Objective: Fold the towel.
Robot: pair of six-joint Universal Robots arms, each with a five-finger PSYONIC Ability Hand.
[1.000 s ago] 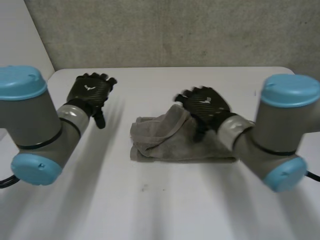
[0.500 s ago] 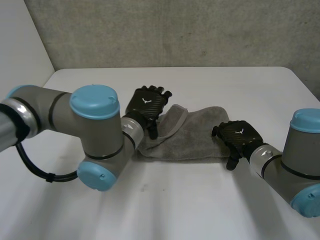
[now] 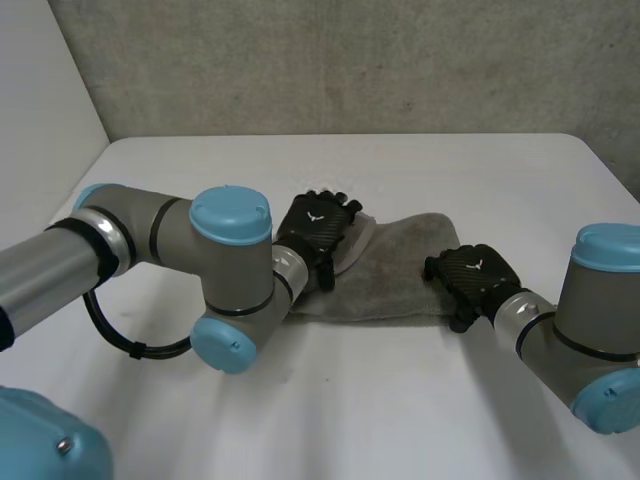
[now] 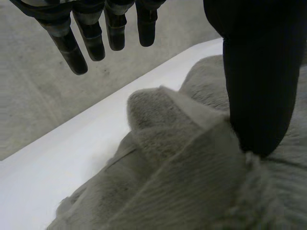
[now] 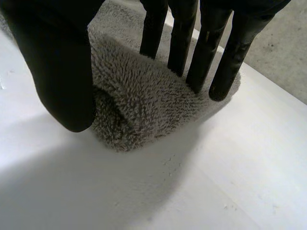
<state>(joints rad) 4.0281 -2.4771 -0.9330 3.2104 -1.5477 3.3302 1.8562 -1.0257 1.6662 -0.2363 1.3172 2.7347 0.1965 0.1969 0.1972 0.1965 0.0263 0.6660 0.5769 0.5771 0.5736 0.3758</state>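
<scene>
Out in the middle of the white desk sits the grey towel, bunched into a long lumpy strip that runs across between the two arms. It's nowhere near a neat rectangle, and the end on the robot's left is rumpled with a paler hem turned up.

The left hand is over that rumpled end. From the left wrist view its fingers are straight and hanging clear above the cloth, not touching it. Its thumb points down, with the tip right at a raised fold. Can't tell if it's actually pressing in or just grazing it. So that hand is relaxed, nothing grabbed.

The right hand is at the opposite end of the towel, right on the edge. In the right wrist view its fingers are straight too, tips resting on top of the fluffy rolled-over end. The thumb is spread wide on the near side of that bulge, just beside it. The end of the towel basically sits in the gap between thumb and fingers, but nothing is closed on it.

A concrete wall stands behind the desk.
</scene>
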